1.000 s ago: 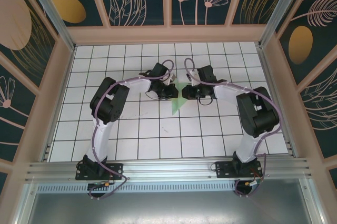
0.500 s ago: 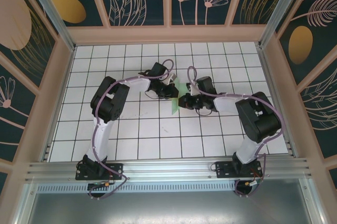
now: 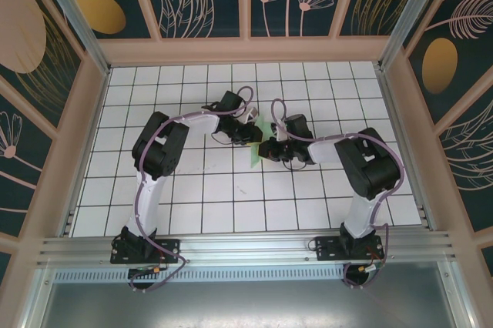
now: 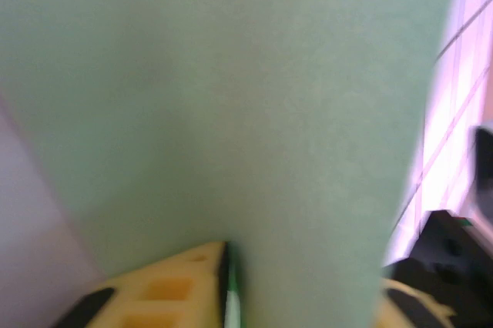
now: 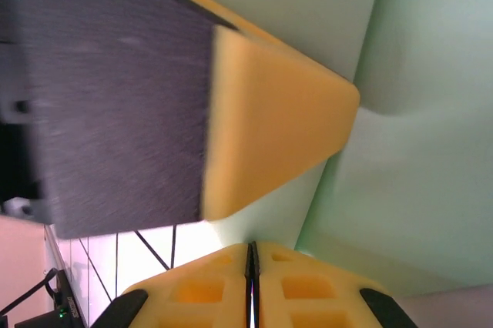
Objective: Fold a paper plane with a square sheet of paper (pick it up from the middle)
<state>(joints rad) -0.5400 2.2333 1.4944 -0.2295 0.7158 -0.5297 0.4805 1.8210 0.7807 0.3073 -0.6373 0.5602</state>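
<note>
Green paper (image 3: 256, 157): largely hidden between pincers.
Right pincer (image 3: 266, 148): shut, against paper.
Left pincer (image 3: 254, 135): beside paper; blurred, cannot tell width.

One camera up high, two very close.
The top one looks down on the whole table (image 3: 231, 212); both wrist ones almost touch the same green paper (image 4: 231, 97).

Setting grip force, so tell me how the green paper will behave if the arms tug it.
Probably light and floppy: the paper looks like a thin upright sliver from above. It is likely to crease or tear rather than resist, since it is a very thin layer.
</note>
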